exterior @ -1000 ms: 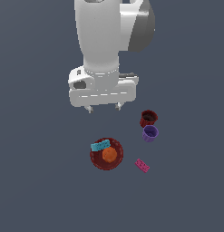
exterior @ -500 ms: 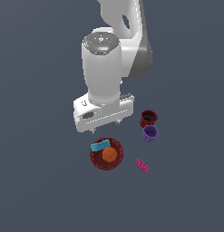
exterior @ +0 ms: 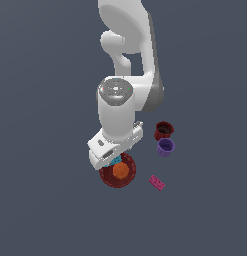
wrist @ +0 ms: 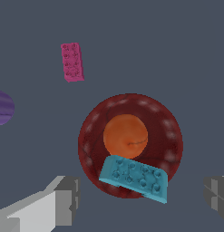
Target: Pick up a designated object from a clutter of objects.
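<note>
Your target, the orange ball [wrist: 125, 135], sits in the middle of the dark red bowl [wrist: 172, 136], so it can't roll off; that also means the bowl wall rings it and you'll have to come in from straight above. The teal brick [wrist: 135, 177] leans on the bowl's rim, just beside the ball and probably touching it, so it crowds 1 side of the grasp. Your gripper [wrist: 140, 195] hangs above the bowl with the fingers [wrist: 68, 201] spread wide and nothing between them; in the wrist view the 2 fingers straddle the teal brick side of the bowl, not yet centred on the ball. In the exterior view the gripper body [exterior: 115, 147] covers part of the bowl [exterior: 117, 172] and most of the brick. The pink brick [exterior: 156, 183] lies flat on the counter [exterior: 45, 200], well apart from the bowl, and the purple cup [exterior: 165, 147] and dark red cup [exterior: 164, 130] stand upright next to each other on the exterior view's right, out of your way. Versus 0.5 s ago: the arm has swung down and toward the bowl, the wrist now overlaps it where before it sat clear above; the ball, bricks and cups haven't moved. Judgement: you're in the approach step, the ball not yet grasped.
</note>
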`<state>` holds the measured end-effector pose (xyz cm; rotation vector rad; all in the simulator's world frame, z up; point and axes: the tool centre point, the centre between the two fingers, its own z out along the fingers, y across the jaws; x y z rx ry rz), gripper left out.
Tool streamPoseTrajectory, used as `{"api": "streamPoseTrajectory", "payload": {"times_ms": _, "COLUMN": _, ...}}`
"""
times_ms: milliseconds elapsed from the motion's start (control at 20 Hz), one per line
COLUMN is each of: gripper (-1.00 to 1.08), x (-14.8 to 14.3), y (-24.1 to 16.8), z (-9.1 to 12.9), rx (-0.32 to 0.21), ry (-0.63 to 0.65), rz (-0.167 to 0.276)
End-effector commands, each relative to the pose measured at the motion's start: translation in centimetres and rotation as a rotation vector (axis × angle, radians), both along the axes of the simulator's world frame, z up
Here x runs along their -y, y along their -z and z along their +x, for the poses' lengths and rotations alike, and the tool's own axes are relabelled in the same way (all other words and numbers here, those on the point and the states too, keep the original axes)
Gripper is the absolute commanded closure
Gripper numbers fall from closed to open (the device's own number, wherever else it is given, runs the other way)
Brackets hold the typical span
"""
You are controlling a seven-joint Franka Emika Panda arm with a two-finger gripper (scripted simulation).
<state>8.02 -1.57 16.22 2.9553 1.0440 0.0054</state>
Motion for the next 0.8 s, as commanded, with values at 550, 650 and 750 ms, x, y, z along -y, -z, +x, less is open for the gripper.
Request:
{"api": "streamPoseTrajectory", "payload": {"times_ms": 550, "gripper": -0.92, "x": -0.6, "y": 5.7, "z": 1.2, "rx": -0.006, "ry": -0.211, "rz": 0.005}}
{"api": "streamPoseTrajectory", "payload": {"times_ms": 650, "gripper": -0.92, "x": -0.6, "y": 6.0, "z": 1.2, "rx": -0.006, "ry": -0.219, "rz": 0.005}}
{"api": "streamPoseTrajectory", "payload": {"times_ms": 750, "gripper": -0.92, "x": -0.6, "y": 6.1, "z": 1.2, "rx": -0.006, "ry": -0.222, "rz": 0.005}}
